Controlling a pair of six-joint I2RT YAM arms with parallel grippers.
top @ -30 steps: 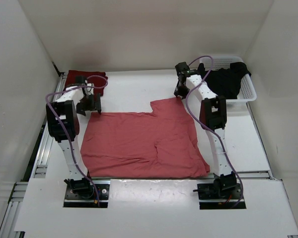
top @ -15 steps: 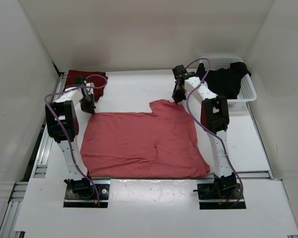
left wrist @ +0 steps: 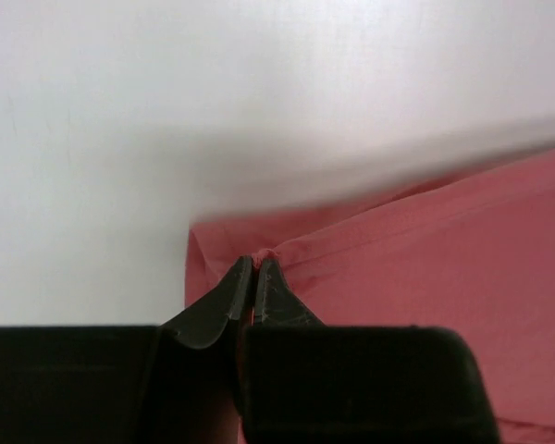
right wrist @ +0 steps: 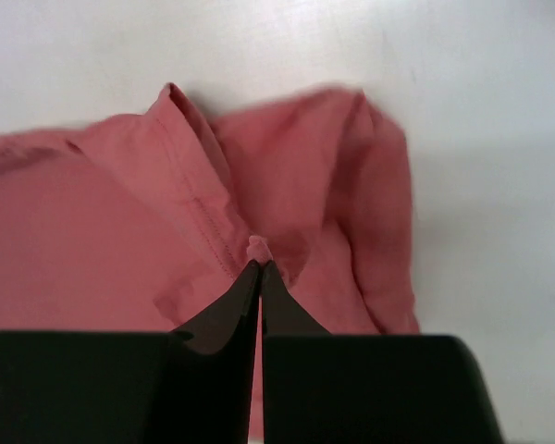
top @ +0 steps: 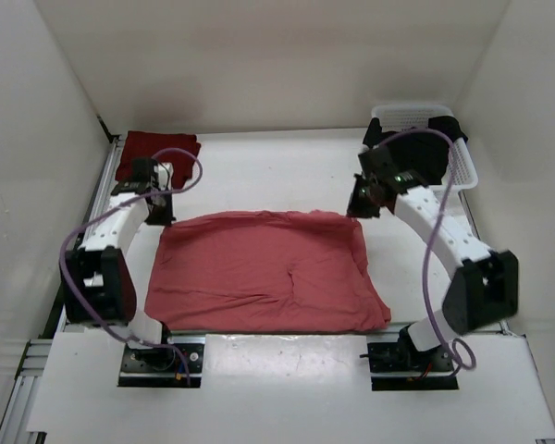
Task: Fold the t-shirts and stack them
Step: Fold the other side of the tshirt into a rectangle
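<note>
A salmon pink t-shirt (top: 264, 273) lies spread on the tabletop (top: 259, 176). The left end effector (left wrist: 253, 268) pinches its far left corner, and the right end effector (right wrist: 260, 265) pinches its far right corner. A maroon t-shirt (top: 157, 148) sits far left. The black t-shirt (top: 441, 153) seems to lie in the basket (top: 464, 166).

salmon t-shirt (top: 259, 273) spread out, maroon t-shirt (top: 157, 151) far left

Free passage over table (top: 277, 171) beyond salmon shirt (top: 259, 268); basket (top: 416, 108) far right, maroon shirt (top: 157, 146) far left.
</note>
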